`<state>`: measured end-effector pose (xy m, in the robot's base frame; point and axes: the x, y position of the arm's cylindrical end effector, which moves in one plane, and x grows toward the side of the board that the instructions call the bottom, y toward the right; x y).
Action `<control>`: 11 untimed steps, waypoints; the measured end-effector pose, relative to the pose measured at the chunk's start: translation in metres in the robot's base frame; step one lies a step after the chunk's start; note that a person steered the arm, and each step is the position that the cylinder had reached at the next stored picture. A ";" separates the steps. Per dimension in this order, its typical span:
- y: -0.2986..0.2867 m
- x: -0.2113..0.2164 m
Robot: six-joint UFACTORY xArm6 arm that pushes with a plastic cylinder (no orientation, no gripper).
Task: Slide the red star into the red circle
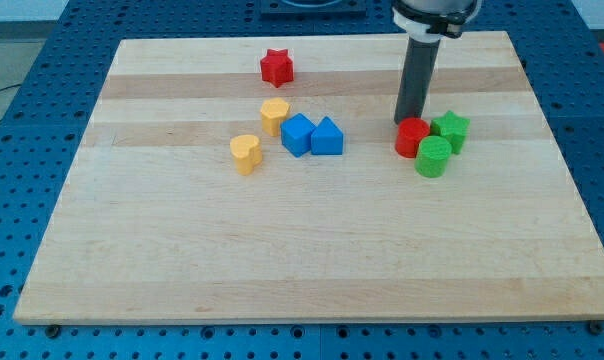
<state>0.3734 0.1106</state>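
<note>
The red star lies near the view's top, left of centre, on the wooden board. The red circle sits at the view's right, touching a green star on its right and a green round block just below it. My tip comes down from the view's top right and ends right at the red circle's upper left edge, far to the right of the red star.
A yellow block and a yellow heart-like block lie left of centre. A blue cube and a blue triangle touch each other in the middle, between the red star and the red circle.
</note>
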 end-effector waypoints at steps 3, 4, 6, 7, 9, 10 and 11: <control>-0.155 -0.136; -0.233 -0.117; -0.240 -0.058; -0.244 -0.078; -0.114 -0.091; -0.063 -0.069; -0.078 -0.039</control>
